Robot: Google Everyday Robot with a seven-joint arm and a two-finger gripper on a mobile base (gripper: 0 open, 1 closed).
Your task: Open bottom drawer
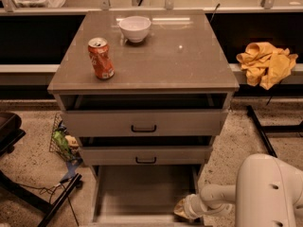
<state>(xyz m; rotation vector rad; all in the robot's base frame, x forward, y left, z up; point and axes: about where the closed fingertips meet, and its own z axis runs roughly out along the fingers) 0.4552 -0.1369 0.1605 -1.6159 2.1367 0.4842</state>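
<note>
The grey-beige bottom drawer (142, 193) stands pulled well out, showing its plain grey inside. The white arm's pincer (182, 208) is low at the drawer's front right corner. On the grey-brown desk (189, 65) above stand a dented orange soda can (101, 58) and a white ceramic bowl (135, 28).
</note>
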